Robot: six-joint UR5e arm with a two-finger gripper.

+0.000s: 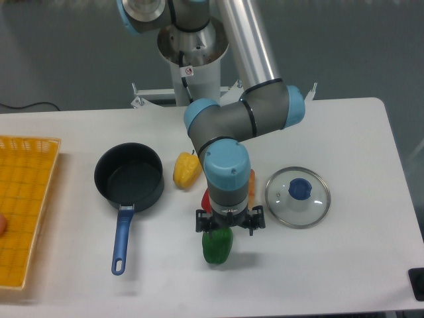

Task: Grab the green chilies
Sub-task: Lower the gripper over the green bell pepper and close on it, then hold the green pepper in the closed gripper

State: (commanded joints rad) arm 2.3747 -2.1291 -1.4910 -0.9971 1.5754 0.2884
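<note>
End effector (228, 228) over green chilies (216, 246); bare table (344, 265) rightward.

Silver-grey arm (246, 46), light-blue joint caps (225, 167)

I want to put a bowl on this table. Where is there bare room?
Bare patches: right of the glass lid to the table edge, and between basket and pan. Crowded: mid-table, where the claw hangs over the green pepper beside the yellow pepper.

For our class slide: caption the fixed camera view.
Gripper poised over the green pepper, beside pan and lid.
</note>
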